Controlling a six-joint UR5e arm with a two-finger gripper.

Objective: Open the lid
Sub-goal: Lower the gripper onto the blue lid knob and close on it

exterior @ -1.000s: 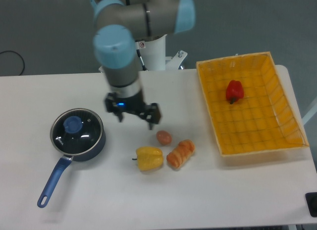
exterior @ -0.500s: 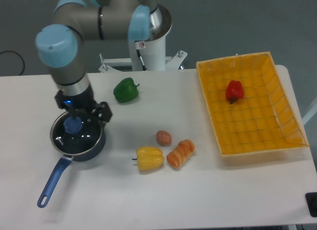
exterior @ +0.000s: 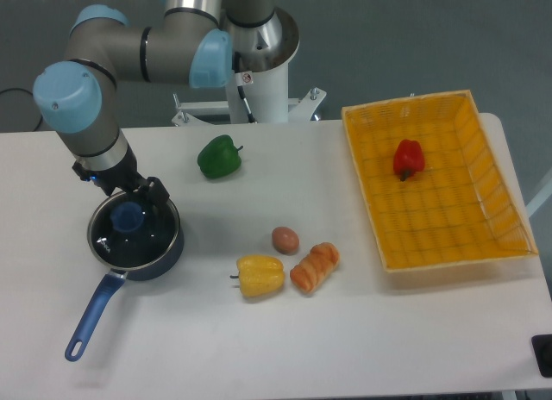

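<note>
Lid [exterior: 138,234]: left of centre in the frame, seated flat on the pan [exterior: 164,258], glass with a blue knob [exterior: 128,217] in the middle.
Pan: dark blue, on the counter [exterior: 285,331], long handle [exterior: 89,318] running toward the lower left.
Pincer [exterior: 129,195]: at the pan's upper edge, just above the knob; fingers mostly hidden under the wrist, so cannot tell how far apart, nor whether anything is gripped. Looks empty, as the lid sits undisturbed.
Step in hand: lining up over the knob for a grasp, by the look of it.
Doing it well: centre on the knob first, fingers either side of it, then straight down; close only once the tips are below the knob's widest part. Lift vertically until the rim clears the pan, to avoid dragging the pan along.
Risk: off-centre closing likely to slip off the small round knob or tip the lid; glass, so no dropping.
Setting down: bare counter to the upper left of the pan seems the nearest free spot.
Nearby: green pepper [exterior: 219,157] to the upper right of the pan; yellow pepper [exterior: 260,276], egg-like thing [exterior: 285,240] and orange item [exterior: 314,267] at centre, well apart from the lid.
Far right: yellow basket [exterior: 503,202] with a red pepper [exterior: 408,159] inside, out of the way.
</note>
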